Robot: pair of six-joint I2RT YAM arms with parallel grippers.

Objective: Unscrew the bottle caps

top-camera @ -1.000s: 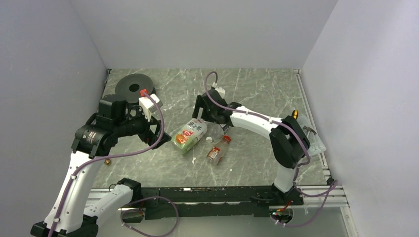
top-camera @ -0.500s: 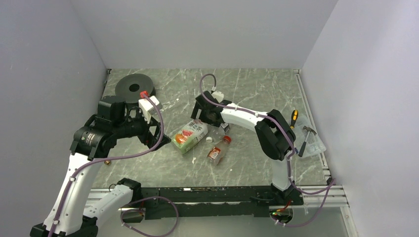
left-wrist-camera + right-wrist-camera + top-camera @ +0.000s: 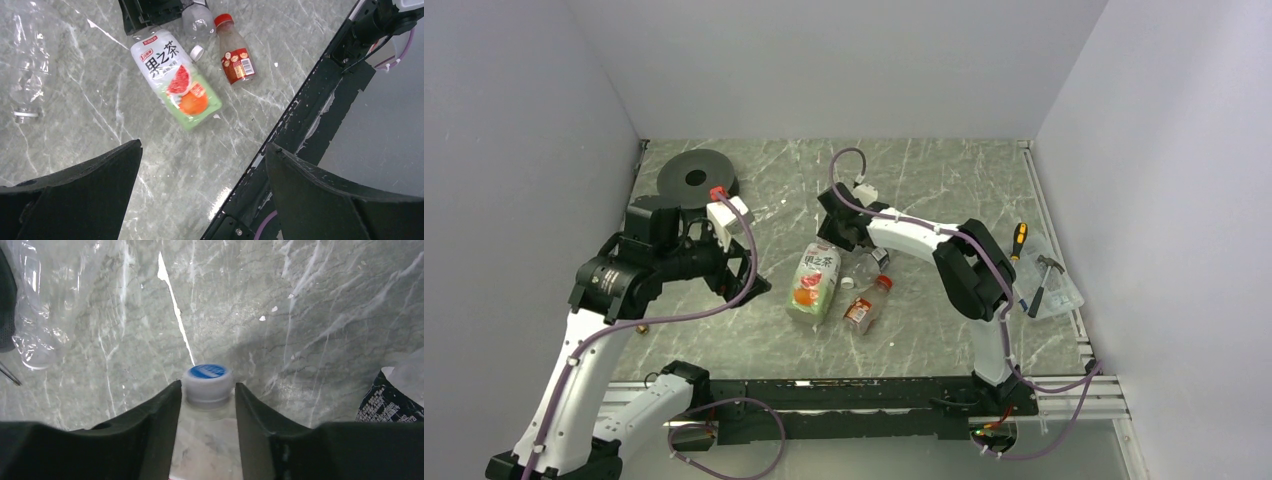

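right gripper [image 3: 208,392]: fingers pressed against both sides of blue-topped cap [image 3: 208,374], lower centre; body beneath runs off the bottom edge | left gripper [image 3: 202,150]: spread wide, empty | green-labelled bottle [image 3: 175,80]: upper centre, lying flat, neck hidden under black gripper | crushed clear bottle [image 3: 24,60]: upper left, faint

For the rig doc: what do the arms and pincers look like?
Left arm and right arm: white link shells, black joint housings, a purple cable along each. White block with red tab on the left wrist. Pincer fingers are matte black wedges.
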